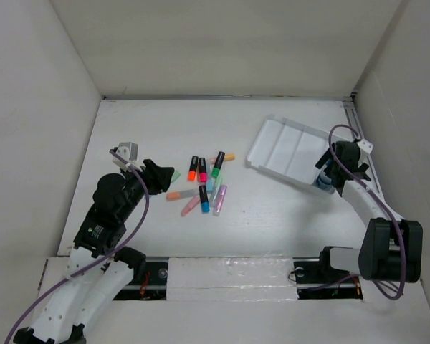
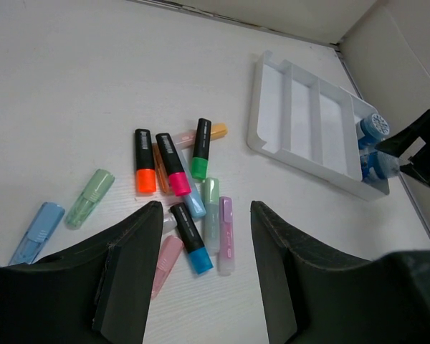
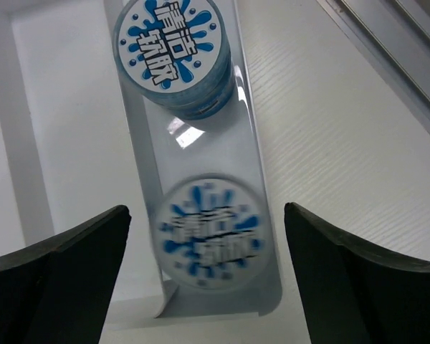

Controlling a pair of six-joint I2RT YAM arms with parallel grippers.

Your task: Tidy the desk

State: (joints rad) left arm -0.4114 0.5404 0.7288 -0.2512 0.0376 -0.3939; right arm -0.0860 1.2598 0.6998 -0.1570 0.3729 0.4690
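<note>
On the white desk (image 1: 165, 122) a cluster of several highlighters (image 1: 204, 183) lies in the middle. In the left wrist view they include an orange one (image 2: 145, 170), a pink one (image 2: 173, 165), a green one (image 2: 201, 149) and a blue one (image 2: 191, 238). My left gripper (image 1: 163, 176) is open and empty, just left of the cluster and above the desk (image 2: 204, 287). My right gripper (image 1: 328, 170) is open over the tray's end compartment, above two round blue-and-white containers (image 3: 173, 50) (image 3: 211, 233), fingers either side of the nearer one.
A white compartmented tray (image 1: 287, 150) lies at the right, angled; its other compartments look bare (image 2: 301, 122). A pastel green highlighter (image 2: 89, 198) and a pastel blue one (image 2: 37, 231) lie apart, left of the cluster. White walls surround the desk; a metal rail (image 1: 355, 136) runs along the right edge.
</note>
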